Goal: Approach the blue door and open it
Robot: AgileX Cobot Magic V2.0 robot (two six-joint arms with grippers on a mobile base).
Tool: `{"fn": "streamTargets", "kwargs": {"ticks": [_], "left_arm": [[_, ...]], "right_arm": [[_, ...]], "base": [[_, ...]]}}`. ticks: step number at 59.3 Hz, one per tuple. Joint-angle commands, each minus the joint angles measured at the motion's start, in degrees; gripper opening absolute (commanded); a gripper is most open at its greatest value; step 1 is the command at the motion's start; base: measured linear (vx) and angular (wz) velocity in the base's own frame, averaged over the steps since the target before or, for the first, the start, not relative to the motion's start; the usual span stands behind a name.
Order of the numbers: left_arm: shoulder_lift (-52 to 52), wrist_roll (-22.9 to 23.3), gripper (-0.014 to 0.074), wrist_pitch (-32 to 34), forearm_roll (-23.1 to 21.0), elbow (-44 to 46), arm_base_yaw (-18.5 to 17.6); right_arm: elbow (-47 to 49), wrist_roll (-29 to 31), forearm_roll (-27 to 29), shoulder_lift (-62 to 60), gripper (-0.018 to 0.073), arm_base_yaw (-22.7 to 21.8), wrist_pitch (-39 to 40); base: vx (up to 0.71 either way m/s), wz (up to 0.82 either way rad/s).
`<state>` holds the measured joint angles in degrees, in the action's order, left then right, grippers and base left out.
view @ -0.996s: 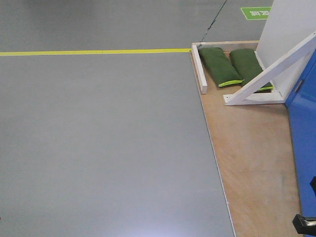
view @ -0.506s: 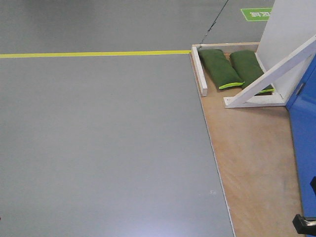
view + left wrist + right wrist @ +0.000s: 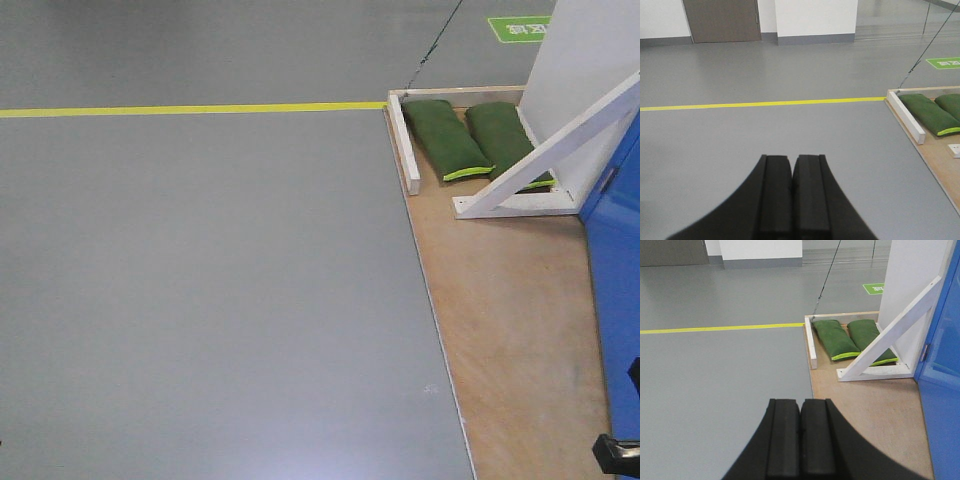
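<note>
The blue door (image 3: pixel 615 300) shows as a glossy blue panel at the right edge of the front view and at the right edge of the right wrist view (image 3: pixel 942 390). Its handle and lock knob are out of view. The door stands on a plywood base (image 3: pixel 510 310). My left gripper (image 3: pixel 792 160) is shut and empty over grey floor, far left of the door. My right gripper (image 3: pixel 800 402) is shut and empty above the left edge of the plywood base (image 3: pixel 865 405), short of the door.
A white frame with a diagonal brace (image 3: pixel 545 150) stands beside the door, with two green sandbags (image 3: pixel 445 135) behind a white rail (image 3: pixel 405 145). A yellow floor line (image 3: pixel 190 107) crosses the grey floor. A black part (image 3: pixel 615 452) shows at the bottom right.
The view has shifted slightly: the yellow line and the frame sit a little lower in the picture than earlier, but no lower than a second ago. Both grippers stay as they were.
</note>
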<state>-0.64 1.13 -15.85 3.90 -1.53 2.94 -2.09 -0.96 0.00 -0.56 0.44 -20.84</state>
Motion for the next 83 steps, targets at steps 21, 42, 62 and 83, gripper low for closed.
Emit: {"fn": "streamTargets", "kwargs": {"ticks": [21,42,62,83], "left_arm": [[-0.79,0.37,0.0073,4.92,-0.12,1.52,-0.03],[-0.79,0.37,0.0073,4.92,-0.12,1.52,-0.03],[-0.79,0.37,0.0073,4.92,-0.12,1.52,-0.03],[-0.79,0.37,0.0073,4.92,-0.12,1.52,-0.03]], "right_arm": [[22.75,0.13,-6.55,10.14,-0.0001,-0.07,2.51],[45.42,0.13,-10.43,34.45,-0.0001,-0.07,11.82],[65.35,0.13,3.25,49.48,-0.0001,-14.61,11.57],[78.17,0.13,58.48,57.53,-0.0001,-51.28,13.10]], "base": [[0.00,0.00],[0.00,0.00],[0.00,0.00],[0.00,0.00]]}}
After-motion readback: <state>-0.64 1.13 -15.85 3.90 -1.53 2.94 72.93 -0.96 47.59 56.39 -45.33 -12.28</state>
